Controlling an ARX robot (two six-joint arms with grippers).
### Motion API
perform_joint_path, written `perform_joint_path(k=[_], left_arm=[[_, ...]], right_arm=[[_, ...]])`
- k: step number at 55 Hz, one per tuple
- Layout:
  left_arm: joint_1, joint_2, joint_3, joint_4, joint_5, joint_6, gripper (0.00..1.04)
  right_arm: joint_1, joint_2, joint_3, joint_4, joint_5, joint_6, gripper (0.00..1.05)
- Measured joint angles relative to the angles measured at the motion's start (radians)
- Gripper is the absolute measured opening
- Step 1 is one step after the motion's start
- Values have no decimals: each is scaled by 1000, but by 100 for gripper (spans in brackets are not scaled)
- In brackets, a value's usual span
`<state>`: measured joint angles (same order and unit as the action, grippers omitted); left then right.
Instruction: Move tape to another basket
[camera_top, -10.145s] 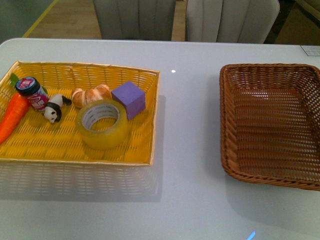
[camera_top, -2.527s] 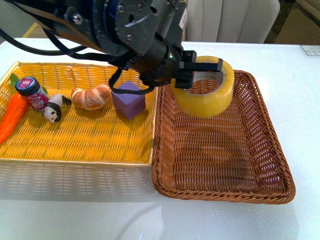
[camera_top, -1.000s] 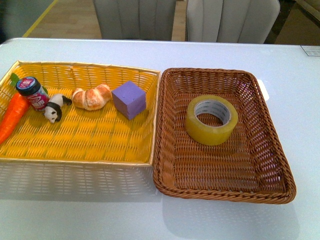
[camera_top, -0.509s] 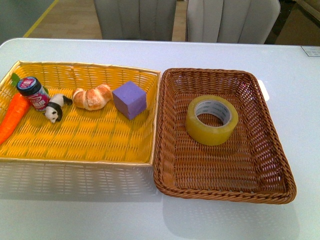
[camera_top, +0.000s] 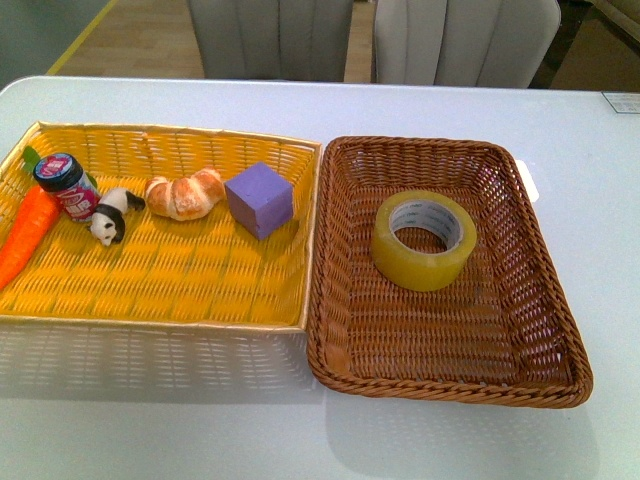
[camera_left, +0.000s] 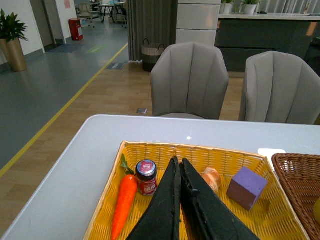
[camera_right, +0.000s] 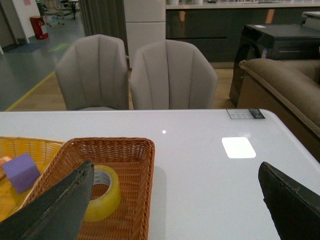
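Observation:
The yellowish tape roll (camera_top: 424, 239) lies flat inside the dark brown wicker basket (camera_top: 545, 310), toward its far half; it also shows in the right wrist view (camera_right: 102, 193) inside that basket (camera_right: 135, 150). Neither arm shows in the front view. My left gripper (camera_left: 179, 167) is shut and empty, held above the yellow tray-basket (camera_left: 125, 150). My right gripper (camera_right: 175, 185) is wide open and empty, held above the white table to the right of the brown basket.
The yellow tray-basket (camera_top: 120, 310) touches the brown basket's left side and holds a carrot (camera_top: 25, 233), a small jar (camera_top: 62, 184), a panda figure (camera_top: 112, 216), a croissant (camera_top: 185, 193) and a purple cube (camera_top: 259, 199). Two grey chairs (camera_top: 380, 40) stand behind the table.
The left arm carried the tape over the brown basket, left it there and withdrew out of the front view. The brown basket now sits against the yellow tray. The left gripper shut in the last second.

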<state>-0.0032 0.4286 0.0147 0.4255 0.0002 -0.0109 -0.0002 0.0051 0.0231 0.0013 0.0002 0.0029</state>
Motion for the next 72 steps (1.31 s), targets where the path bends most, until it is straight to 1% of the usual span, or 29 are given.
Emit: perform_joint_path(k=[20,41,43,46,48,62,64,70,72], left_arm=[[0,-150,0,-146,0,0,2],[0,-250,0,-246,0,0,2],[0,-280,0,-282,0,0,2],[0,-364,0,-395,0,0,2],[0,-390,0,-415,0,0,2],[0,-412,0,-426,0,0,2],[0,-413,0,-426,0,0,5],[0,-413,0,-426,0,0,26],[0,-413,0,-426,0,0,31]], right_arm=[[0,0,0,0,0,0,96],[0,0,0,0,0,0,96],[0,0,0,0,0,0,96],[0,0,0,0,0,0,96],[0,0,0,0,0,0,96],[0,0,0,0,0,0,96],[0,0,0,0,0,0,96],[0,0,0,0,0,0,96],[0,0,0,0,0,0,96]])
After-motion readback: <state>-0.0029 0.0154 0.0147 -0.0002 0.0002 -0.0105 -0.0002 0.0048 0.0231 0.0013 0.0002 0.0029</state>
